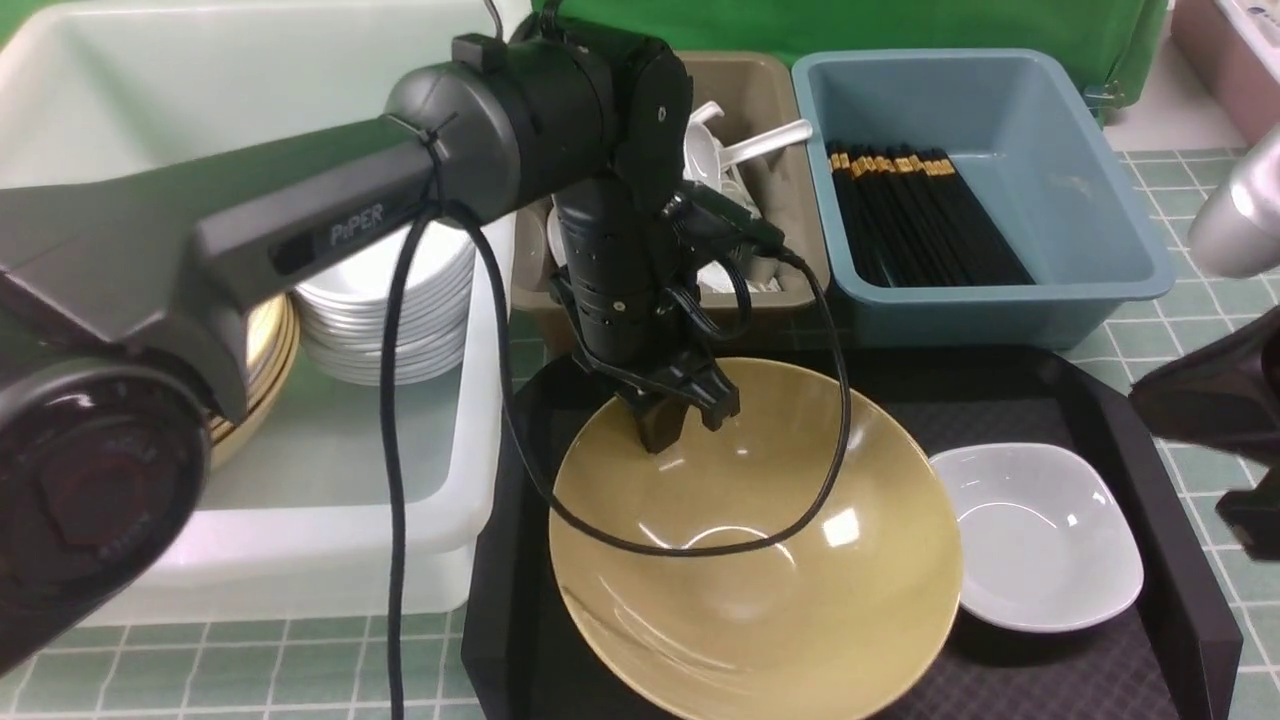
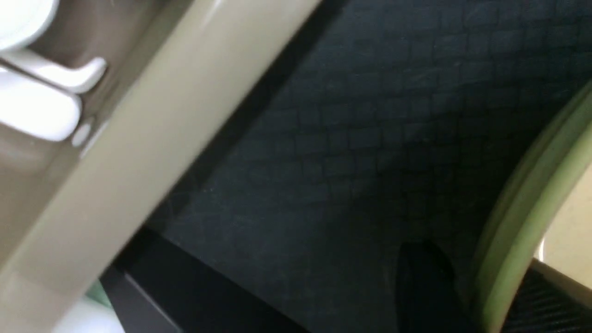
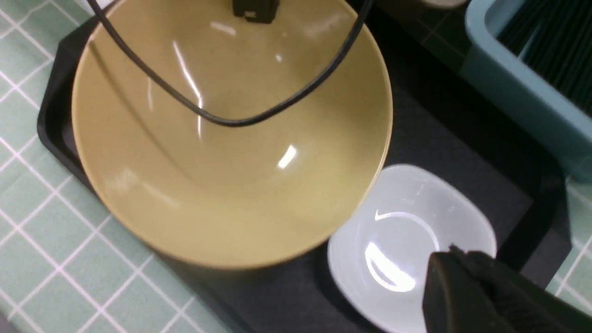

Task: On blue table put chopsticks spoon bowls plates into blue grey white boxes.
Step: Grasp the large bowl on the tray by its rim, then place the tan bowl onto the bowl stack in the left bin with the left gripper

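A large tan bowl (image 1: 755, 540) sits tilted over the black tray, its rim overlapping a small white plate (image 1: 1040, 535). My left gripper (image 1: 668, 420) is shut on the bowl's far rim, one finger inside and one outside. The left wrist view shows that rim (image 2: 522, 222) between the two fingers of my left gripper (image 2: 485, 296). My right gripper (image 3: 451, 259) is shut and empty, hovering over the white plate (image 3: 407, 231). Chopsticks (image 1: 920, 215) lie in the blue box (image 1: 1100, 200). White spoons (image 1: 760, 145) lie in the grey box (image 1: 765, 80).
The white tub (image 1: 100, 80) at the left holds a stack of white plates (image 1: 400, 300) and tan bowls (image 1: 265, 360). The black tray (image 1: 1150, 480) lies on the tiled table (image 1: 1190, 300). The left arm's cable (image 1: 700, 545) hangs across the bowl.
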Robot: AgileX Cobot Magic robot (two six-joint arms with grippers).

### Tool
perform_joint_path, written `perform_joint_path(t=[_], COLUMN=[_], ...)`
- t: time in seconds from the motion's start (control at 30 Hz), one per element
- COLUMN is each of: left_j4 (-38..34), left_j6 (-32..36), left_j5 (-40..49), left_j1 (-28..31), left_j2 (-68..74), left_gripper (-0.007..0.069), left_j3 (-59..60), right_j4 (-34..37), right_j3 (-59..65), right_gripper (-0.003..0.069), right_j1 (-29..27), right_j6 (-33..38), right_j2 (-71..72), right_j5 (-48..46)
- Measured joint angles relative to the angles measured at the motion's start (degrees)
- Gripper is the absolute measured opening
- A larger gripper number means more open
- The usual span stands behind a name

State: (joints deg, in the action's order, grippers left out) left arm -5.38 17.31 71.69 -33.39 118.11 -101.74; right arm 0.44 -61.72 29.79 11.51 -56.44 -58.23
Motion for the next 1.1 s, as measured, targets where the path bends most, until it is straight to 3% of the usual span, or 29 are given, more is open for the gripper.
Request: perform_joint_path(t=[0.07,0.27,0.43,0.47,0.5,0.6,0.63,0.67,0.73,0.77,0.8,0.83,0.87,0.97,1.1], left_j4=[-2.1,-2.6,-8.0,-10.9,-11.3,-17.2,-17.2,-18.8,-19.5,-20.0,-20.4,-20.4,-20.9,-22.0,-22.8], left_j6=[-0.5,-0.2,-0.6,-0.6,-0.6,0.0,0.0,0.6,1.3,2.0,2.5,2.5,2.7,2.8,2.6], left_j5=[-0.2,-0.6,0.3,0.3,0.3,0.3,0.3,0.3,0.3,0.3,0.3,0.3,0.1,-2.1,-7.5], left_j1=[0.0,0.8,8.3,13.1,13.1,25.7,26.5,33.0,39.2,46.6,51.2,51.2,57.5,68.2,73.9], left_j2=[-3.6,-11.9,-20.4,-23.6,-23.6,-30.2,-30.5,-33.1,-35.2,-37.0,-38.1,-38.3,-39.6,-41.3,-40.8], left_gripper=[0.0020,0.0007,0.0006,0.0006,0.0006,0.0006,0.0006,0.0006,0.0006,0.0006,0.0006,0.0006,0.0006,0.0006,0.0006], left_j3=[0.1,0.2,0.2,0.5,0.6,4.1,4.1,7.2,9.5,12.7,14.5,14.9,17.3,21.6,24.6], right_j4=[0.9,5.9,7.5,7.5,7.5,7.5,7.5,7.1,6.4,5.6,5.1,5.0,4.5,3.6,3.1], right_j3=[-2.2,-8.7,-15.6,-18.0,-19.1,-25.7,-26.4,-29.2,-31.3,-32.9,-33.7,-33.8,-34.4,-34.7,-34.7], right_gripper=[0.0048,0.0048,0.0048,0.0048,0.0048,0.0048,0.0048,0.0048,0.0048,0.0048,0.0048,0.0048,0.0048,0.0048,0.0048], right_j1=[0.0,0.0,4.9,7.6,8.4,15.7,16.1,19.1,20.7,22.1,22.7,22.9,23.2,23.4,23.4], right_j6=[1.7,6.6,9.4,9.8,9.8,11.4,11.4,11.9,12.4,12.6,12.7,12.8,13.1,14.2,14.4], right_j2=[-0.4,-3.6,-9.3,-11.4,-12.1,-18.3,-18.9,-21.6,-23.6,-25.4,-26.4,-26.6,-27.8,-29.7,-31.3], right_j5=[-0.5,-1.5,-1.9,-2.0,-2.0,-2.0,-2.0,-2.1,-2.1,-2.3,-2.3,-2.3,-2.1,-1.4,-1.3])
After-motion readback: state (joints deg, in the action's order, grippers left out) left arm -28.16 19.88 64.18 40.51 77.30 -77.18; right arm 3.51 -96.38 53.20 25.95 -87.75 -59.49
